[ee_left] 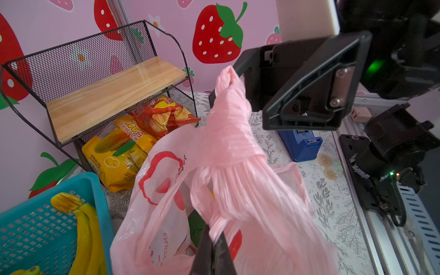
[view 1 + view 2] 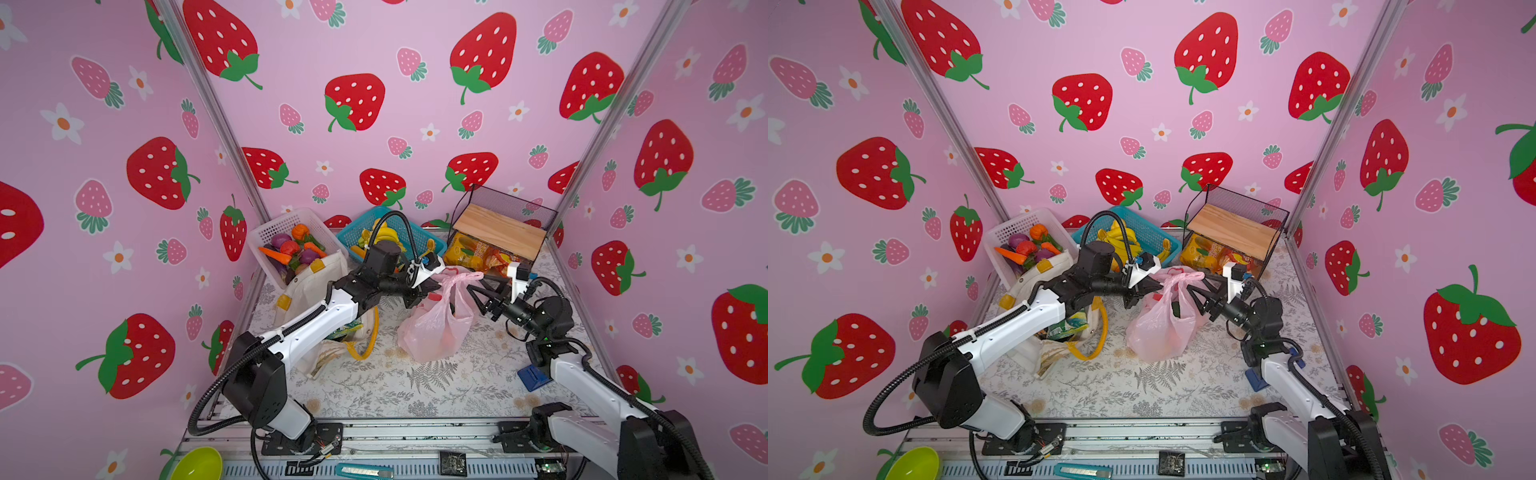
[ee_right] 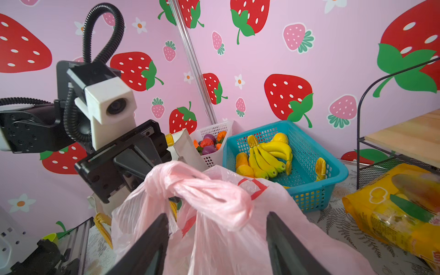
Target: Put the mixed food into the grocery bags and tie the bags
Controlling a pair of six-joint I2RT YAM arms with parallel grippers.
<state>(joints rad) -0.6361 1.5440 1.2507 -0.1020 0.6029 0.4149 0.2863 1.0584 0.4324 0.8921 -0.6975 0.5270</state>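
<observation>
L hand (image 1: 214,240) clamps pink bag (image 2: 432,332) handle, R hand (image 3: 217,215) open astride it; tote (image 2: 307,286), rack (image 2: 498,230) close by.

The pink plastic bag (image 2: 432,332) is sitting upright, a dark green fruit (image 1: 196,227) showing inside. Its twisted handles are bunching between the pinching left gripper (image 1: 212,240) and the spread right gripper (image 3: 216,215). The canvas tote (image 2: 305,286) is slumping behind the left gripper.

Two bags: one pink plastic bag (image 2: 432,328) and one white cloth bag (image 2: 309,291). Two baskets: one white basket (image 2: 282,222), one blue basket (image 2: 353,237). One wire shelf (image 2: 498,230). One green bowl (image 2: 197,465).
</observation>
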